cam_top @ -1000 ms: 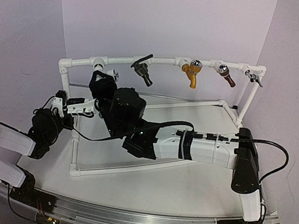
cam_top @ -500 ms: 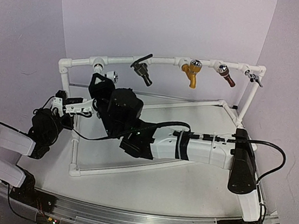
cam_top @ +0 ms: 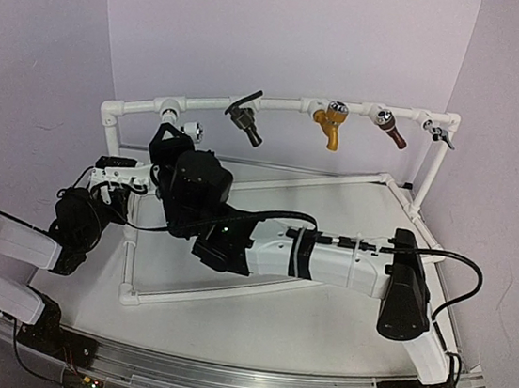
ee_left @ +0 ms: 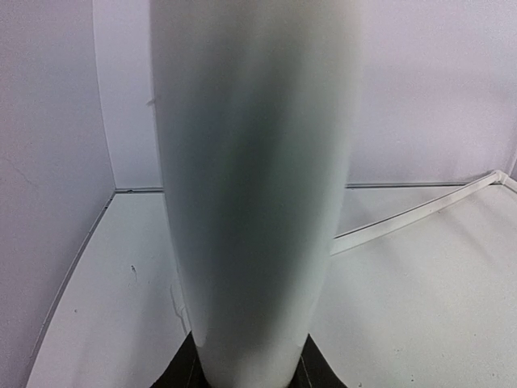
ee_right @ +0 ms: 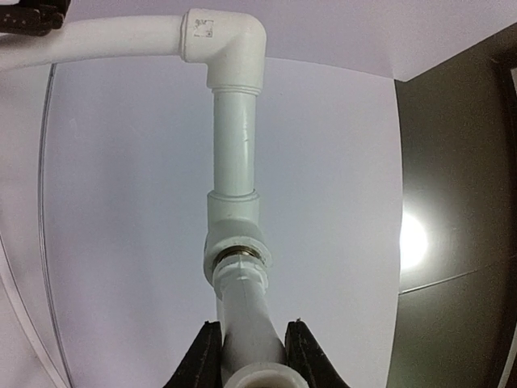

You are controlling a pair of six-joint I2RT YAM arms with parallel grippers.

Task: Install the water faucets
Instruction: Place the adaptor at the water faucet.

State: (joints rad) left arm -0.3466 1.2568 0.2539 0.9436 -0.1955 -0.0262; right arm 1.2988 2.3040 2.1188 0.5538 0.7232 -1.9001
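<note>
Two taps sit on the left half of the frame's top rail (cam_top: 285,104). At the rail's left corner the white tap (ee_right: 242,311) meets the tee (ee_right: 234,230). Its long axis runs in line with the tee's branch, threaded end at the tee's mouth and round end toward the right claw (ee_right: 246,356), which is clamped on its body. The wrist view cuts off that round end, and from above the claw hides most of the tap. Further right hangs the black tap (cam_top: 246,122), spout slanting down, lever up. The left claw (ee_left: 250,376) clasps the left post (ee_left: 250,202), which is a blur filling its view.
</note>
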